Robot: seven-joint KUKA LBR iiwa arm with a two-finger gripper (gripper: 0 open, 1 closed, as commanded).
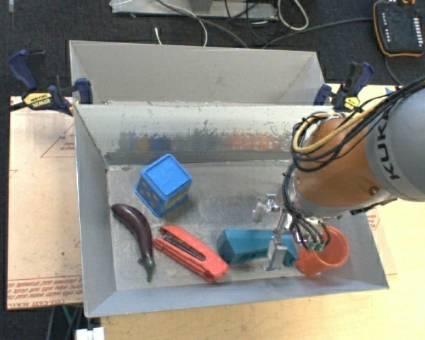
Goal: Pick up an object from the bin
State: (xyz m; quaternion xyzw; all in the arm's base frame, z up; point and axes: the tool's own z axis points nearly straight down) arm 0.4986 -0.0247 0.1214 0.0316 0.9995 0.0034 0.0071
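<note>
**A:** Where do we see the tool [278, 252]?

**B:** Low in the bin [92, 211], near its front right corner. It hangs below the orange-covered wrist [333, 176] of the arm, which reaches in from the right. It is down at the right end of the teal block [242, 245].

**A:** Does it have the block?

**B:** We cannot tell. The tool's metal overlaps the block's right end, but we cannot make out how far open it is, or whether it has hold of anything.

**A:** How does the teal block lie?

**B:** Flat on the bin floor, its long side running left to right, close to the front wall. Just to its right, on the other side of the tool, we see an orange cup [329, 253], partly under the wrist.

**A:** And to the left?

**B:** A red stapler-like thing [191, 252] lies slanting, its lower right end just beside the block's left end. We cannot say whether the two touch. Further left, a dark purple aubergine [136, 231] curves along the left wall, its stalk toward the front. A blue cube [164, 183] sits behind both, well apart from the tool.
</note>
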